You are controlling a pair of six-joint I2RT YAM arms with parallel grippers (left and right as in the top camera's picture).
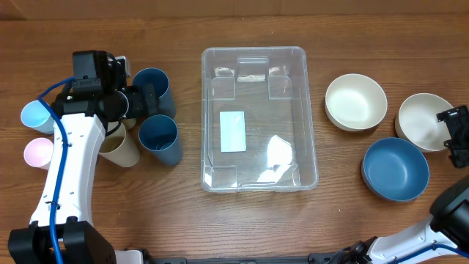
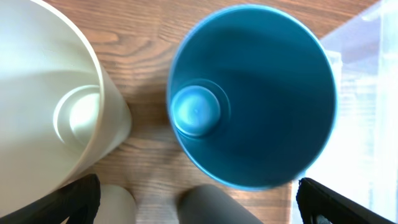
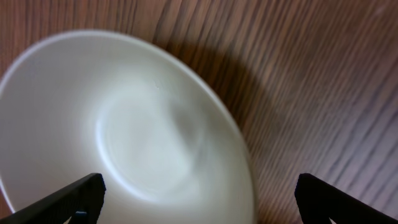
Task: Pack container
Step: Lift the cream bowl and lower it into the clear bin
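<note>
Left gripper (image 1: 143, 101) is hovering over a blue cup (image 2: 249, 93), fingers spread. Right gripper (image 1: 453, 136) is hanging parted above a white bowl (image 3: 124, 137). The container (image 1: 287, 110) is sitting mid-table, mouth up, long axis running near-to-far.

There is one clear container (image 1: 286, 103). There are three bowls: a white bowl (image 1: 355, 101), a second white bowl (image 1: 421, 121) and a blue bowl (image 1: 394, 169). Six cups show: a dark blue cup (image 1: 152, 84), a second dark blue cup (image 1: 158, 139), a cream cup (image 1: 121, 152), a second cream cup, a light blue cup (image 1: 35, 115) and a pink cup (image 1: 37, 152).
</note>
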